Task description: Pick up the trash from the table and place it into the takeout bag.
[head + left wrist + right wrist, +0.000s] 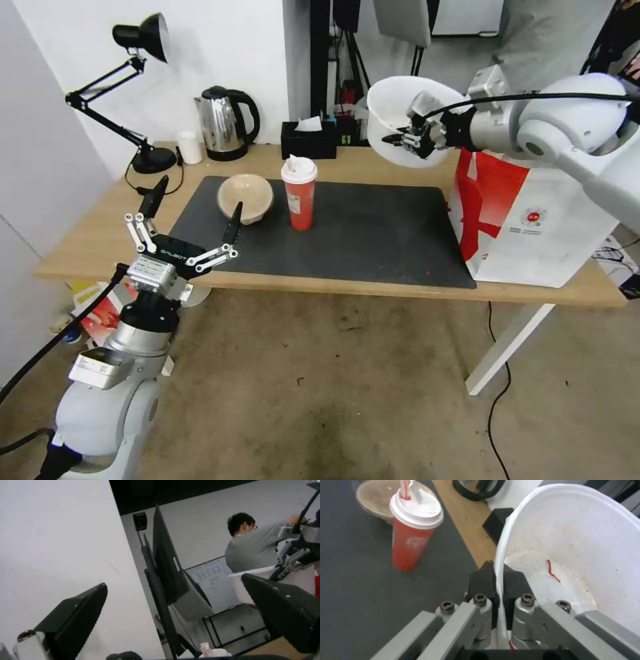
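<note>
- Bowl, wide white plastic (403, 127), is held in the air, tipped on edge with its opening turned toward the robot; inside shows only reddish smears and one thin red scrap, no heap of shells visible.
- Right gripper (405, 140) pinches the bowl's rim: one pad inside the wall, one outside, pressed together on the thin plastic (496, 585).
- Key relation: large boxy white takeout bag with red side panel (527, 220) stands below the right gripper and toward the arm's outer side; its mouth is hidden behind the forearm. Judgement: bowl is near the bag but not yet over it.
- Tall red cup with white lid (299, 193) and beige paper-pulp bowl (245, 197) rest on the dark grey mat (360, 233) of the light-wood table (93, 233).
- Left gripper (193, 215) hovers spread wide, empty, at the near table edge; one finger tip overlaps the beige bowl, making this the nearer arm for it.
</note>
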`<state>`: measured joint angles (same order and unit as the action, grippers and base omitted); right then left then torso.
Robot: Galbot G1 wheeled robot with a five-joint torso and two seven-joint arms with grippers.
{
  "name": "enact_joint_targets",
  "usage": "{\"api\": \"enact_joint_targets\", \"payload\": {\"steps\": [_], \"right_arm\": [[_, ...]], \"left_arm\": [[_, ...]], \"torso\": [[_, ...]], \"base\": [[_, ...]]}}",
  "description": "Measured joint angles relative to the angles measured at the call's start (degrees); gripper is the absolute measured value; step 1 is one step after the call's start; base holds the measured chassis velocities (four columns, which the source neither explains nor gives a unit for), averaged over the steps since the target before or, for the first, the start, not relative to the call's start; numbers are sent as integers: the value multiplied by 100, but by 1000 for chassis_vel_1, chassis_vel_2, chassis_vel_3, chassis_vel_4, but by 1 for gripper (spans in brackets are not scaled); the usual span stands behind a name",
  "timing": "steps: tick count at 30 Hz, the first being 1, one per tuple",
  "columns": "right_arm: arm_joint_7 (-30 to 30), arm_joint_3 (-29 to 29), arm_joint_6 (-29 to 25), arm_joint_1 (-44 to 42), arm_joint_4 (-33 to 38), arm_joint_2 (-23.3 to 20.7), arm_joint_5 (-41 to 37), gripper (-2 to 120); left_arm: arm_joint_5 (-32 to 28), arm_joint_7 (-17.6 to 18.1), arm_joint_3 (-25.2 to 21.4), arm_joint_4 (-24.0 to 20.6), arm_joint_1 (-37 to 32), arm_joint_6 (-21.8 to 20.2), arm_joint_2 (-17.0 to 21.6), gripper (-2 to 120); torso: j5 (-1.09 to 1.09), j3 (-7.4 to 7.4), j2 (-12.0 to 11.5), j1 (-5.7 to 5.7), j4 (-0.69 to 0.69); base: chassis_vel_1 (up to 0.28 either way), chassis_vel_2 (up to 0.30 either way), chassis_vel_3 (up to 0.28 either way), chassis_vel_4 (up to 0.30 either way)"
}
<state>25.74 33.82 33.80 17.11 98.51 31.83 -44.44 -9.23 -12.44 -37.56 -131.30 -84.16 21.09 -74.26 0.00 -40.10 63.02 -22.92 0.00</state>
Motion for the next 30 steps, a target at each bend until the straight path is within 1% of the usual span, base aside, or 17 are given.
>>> {"api": "enact_joint_targets", "payload": {"steps": [19,30], "right_arm": [[102,-209,-39,322,-314,-214,-102,0],[192,-234,-204,385,-629,-306,9,0]], "left_arm": [[42,-16,21,23,-36,106,-6,100],[59,-28,52,68,-30,141,-5,100]], "torso": [[0,0,0,0,0],[0,0,0,0,0]], "base": [[0,0,0,0],[0,0,0,0]]}}
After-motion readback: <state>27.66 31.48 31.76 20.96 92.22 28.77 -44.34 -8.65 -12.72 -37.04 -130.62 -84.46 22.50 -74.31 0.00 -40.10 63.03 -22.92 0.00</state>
